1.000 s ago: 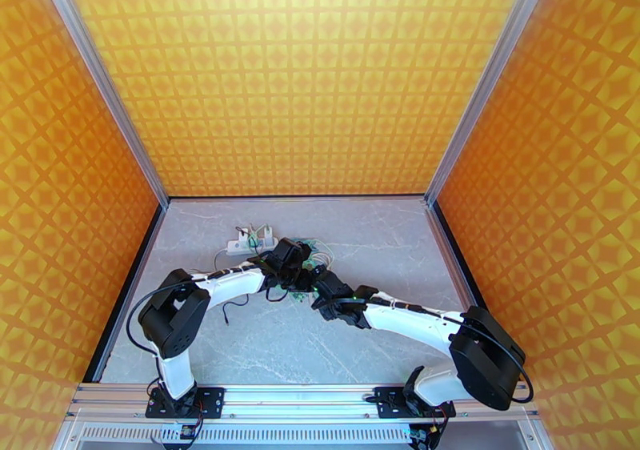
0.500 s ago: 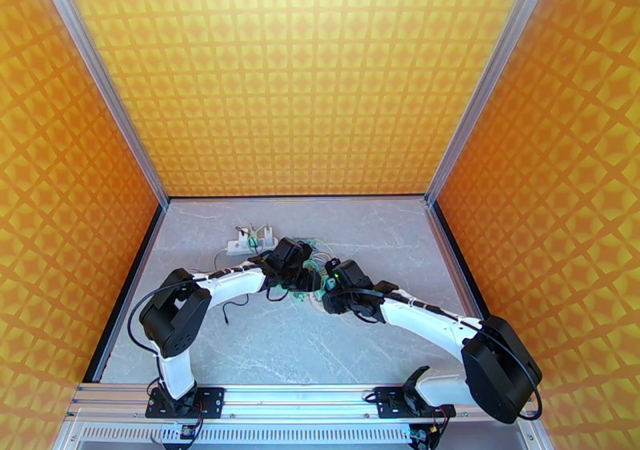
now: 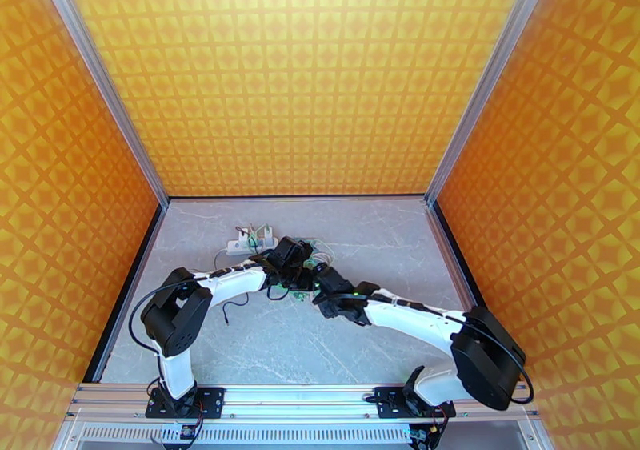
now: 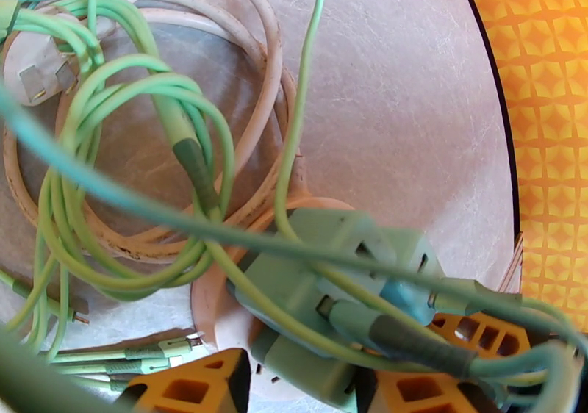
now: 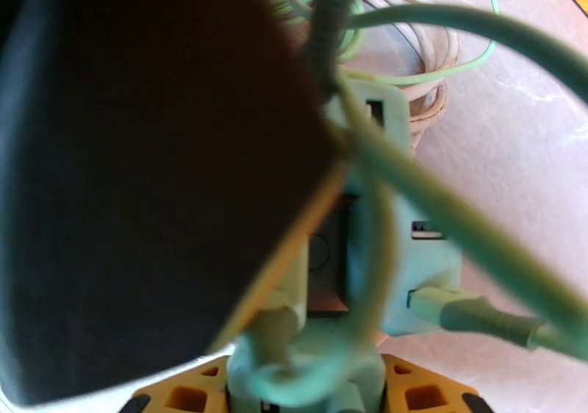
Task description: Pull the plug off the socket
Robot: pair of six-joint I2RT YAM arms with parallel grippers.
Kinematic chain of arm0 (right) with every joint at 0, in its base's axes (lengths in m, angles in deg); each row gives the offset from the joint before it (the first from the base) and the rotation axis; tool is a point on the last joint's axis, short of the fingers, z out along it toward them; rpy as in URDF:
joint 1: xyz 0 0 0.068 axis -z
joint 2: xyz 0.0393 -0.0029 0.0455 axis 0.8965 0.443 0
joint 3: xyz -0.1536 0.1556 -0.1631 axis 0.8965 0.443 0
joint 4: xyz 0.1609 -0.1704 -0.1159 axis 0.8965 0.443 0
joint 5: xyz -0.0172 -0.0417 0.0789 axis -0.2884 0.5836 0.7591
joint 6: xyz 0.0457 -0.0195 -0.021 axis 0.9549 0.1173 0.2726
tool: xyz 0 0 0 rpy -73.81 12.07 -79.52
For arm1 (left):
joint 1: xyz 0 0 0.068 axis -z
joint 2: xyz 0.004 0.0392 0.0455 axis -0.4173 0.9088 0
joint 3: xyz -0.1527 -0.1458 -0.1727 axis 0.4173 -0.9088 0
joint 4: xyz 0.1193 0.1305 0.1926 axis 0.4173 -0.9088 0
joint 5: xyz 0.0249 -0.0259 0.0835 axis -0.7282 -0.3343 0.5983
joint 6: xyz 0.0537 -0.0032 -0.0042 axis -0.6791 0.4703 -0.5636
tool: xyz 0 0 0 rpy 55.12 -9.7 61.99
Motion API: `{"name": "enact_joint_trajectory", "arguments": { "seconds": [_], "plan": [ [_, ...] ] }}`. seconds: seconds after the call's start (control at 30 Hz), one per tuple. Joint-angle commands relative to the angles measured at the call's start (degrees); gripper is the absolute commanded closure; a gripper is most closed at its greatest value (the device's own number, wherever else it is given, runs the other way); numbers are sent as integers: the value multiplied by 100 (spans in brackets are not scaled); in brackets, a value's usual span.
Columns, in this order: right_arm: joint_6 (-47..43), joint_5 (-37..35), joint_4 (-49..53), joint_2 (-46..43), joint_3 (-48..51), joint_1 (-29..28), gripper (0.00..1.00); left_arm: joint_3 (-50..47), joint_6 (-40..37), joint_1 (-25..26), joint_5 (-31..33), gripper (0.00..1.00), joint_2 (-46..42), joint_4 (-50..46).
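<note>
On table (image 3: 384,235): one socket (image 4: 316,282) between left tool's (image 4: 316,389) two fingers (image 4: 187,389).

Green cables (image 4: 192,159) drape socket (image 4: 294,278); bare table (image 4: 411,113) beyond.

Tabletop (image 3: 384,235): grey marble-pattern, flat. Walls (image 3: 304,83): orange diamond-pattern panels on three sides, framed by aluminium posts (image 3: 488,83). White power strip (image 3: 240,245): lying left of centre on tabletop, near rear wall. White cable (image 4: 273,54): coiled in loops on surface, discoloured. White two-prong plug (image 4: 33,76): at coil edge, prongs exposed.
</note>
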State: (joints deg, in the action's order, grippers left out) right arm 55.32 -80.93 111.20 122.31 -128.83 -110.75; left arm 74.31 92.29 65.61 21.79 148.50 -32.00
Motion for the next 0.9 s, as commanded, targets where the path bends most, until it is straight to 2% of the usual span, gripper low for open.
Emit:
{"name": "enact_joint_trajectory", "arguments": {
  "seconds": [0.0,0.2,0.53,0.67,0.87],
  "plan": [
    [24,276,-719,45,-208,-187,75,-272,-207,194,303,58,518,-1030],
    [59,320,-816,-333,6,-37,75,-366,-178,193,303,58,487,-989],
    [266,1237,-1005,-881,314,766,74,-408,-163,203,304,57,482,-958],
    [214,1366,-958,-835,269,785,74,-407,-152,212,303,58,478,-958],
    [253,1195,-791,-973,69,784,74,-344,-143,195,303,58,280,-1011]
  ]
}}
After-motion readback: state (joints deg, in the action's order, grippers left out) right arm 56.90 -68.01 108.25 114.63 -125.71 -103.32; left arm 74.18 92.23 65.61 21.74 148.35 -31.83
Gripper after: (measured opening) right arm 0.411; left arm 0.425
